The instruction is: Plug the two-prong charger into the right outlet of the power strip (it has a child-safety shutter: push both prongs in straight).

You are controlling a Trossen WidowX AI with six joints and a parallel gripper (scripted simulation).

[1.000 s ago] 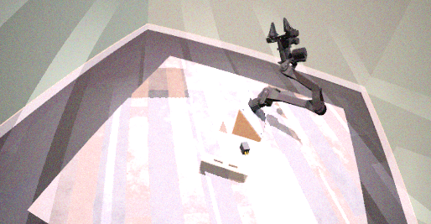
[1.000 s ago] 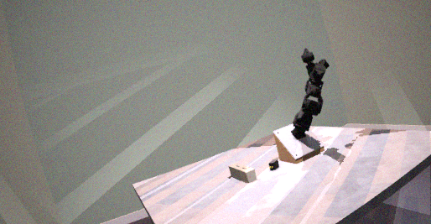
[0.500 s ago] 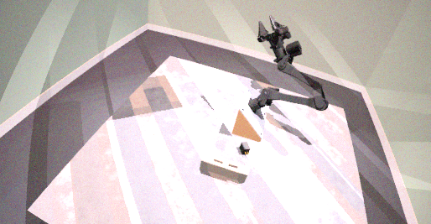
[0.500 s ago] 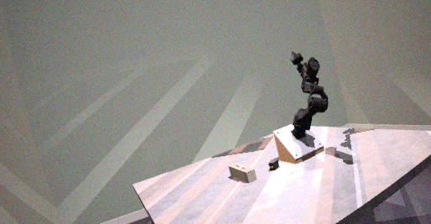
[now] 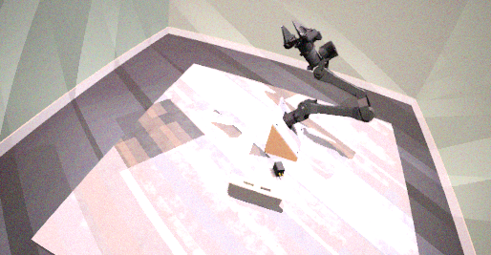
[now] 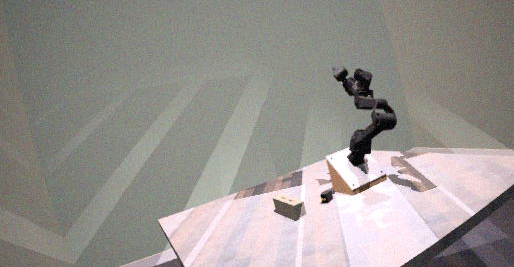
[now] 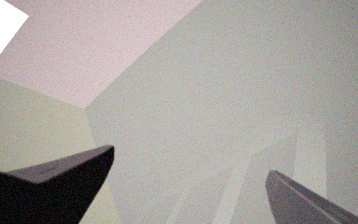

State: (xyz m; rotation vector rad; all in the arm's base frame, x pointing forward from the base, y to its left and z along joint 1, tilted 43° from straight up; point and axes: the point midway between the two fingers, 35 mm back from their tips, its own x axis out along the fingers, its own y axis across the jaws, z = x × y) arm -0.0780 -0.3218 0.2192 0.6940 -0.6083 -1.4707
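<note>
Waiting on the pick-up from the top view, the charger (image 5: 279,169) (image 6: 326,196) lies near the power strip (image 5: 255,197) (image 6: 288,208), unplugged. Outside view: the arm (image 6: 384,118) (image 5: 339,112) rears high, needing to swing down to it. Wrist view: the hand (image 7: 190,166) (image 5: 290,28) (image 6: 334,69) spreads wide, released, grasping nothing.

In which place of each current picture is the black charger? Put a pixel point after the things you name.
Top: the charger (image 5: 279,168) (image 6: 326,196) is just below centre, slightly right.
Exterior: lower part, right of centre.
Wrist: it is not in this picture.
Shared landmark of top and exterior: the wedge-shaped base with an orange-brown side (image 5: 278,145) (image 6: 341,179), beside the charger.
</note>
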